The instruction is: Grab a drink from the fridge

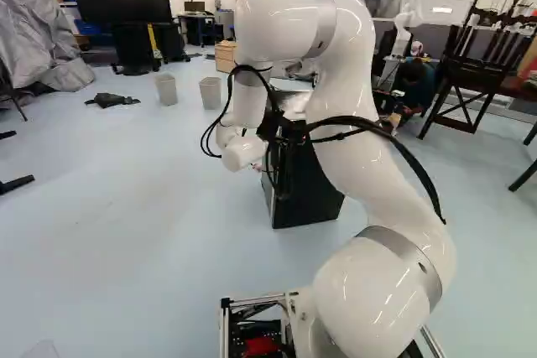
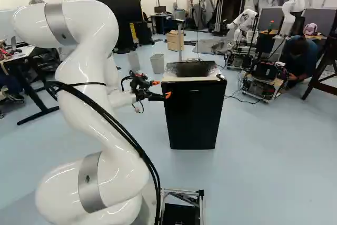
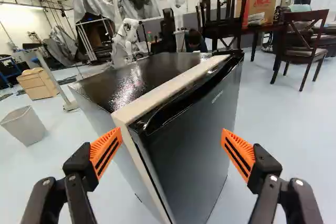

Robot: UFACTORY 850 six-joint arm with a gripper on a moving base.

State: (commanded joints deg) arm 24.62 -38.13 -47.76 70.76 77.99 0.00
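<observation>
In the right base view my gripper point(image 2: 162, 89) is level with the upper left edge of a small black fridge point(image 2: 192, 114). Seen from the wrist, the gripper point(image 3: 172, 150) stands wide open, its two orange-padded fingers well apart with nothing gripped. Ahead of it and between the fingers is the fridge's near top corner, with the dark door point(image 3: 197, 140) shut and a recessed lip along its top edge. The left base view shows the fridge point(image 1: 306, 186) partly behind my arm, which also covers much of the gripper. No drink is visible.
Two grey bins point(image 2: 157, 63) and a wooden drawer unit point(image 2: 174, 40) stand beyond the fridge. Another robot point(image 2: 245, 25) is farther back, near a cart point(image 2: 263, 80). Dark wooden chairs point(image 3: 304, 45) stand past the fridge's door side. A desk point(image 2: 21, 59) lies at the right base view's left.
</observation>
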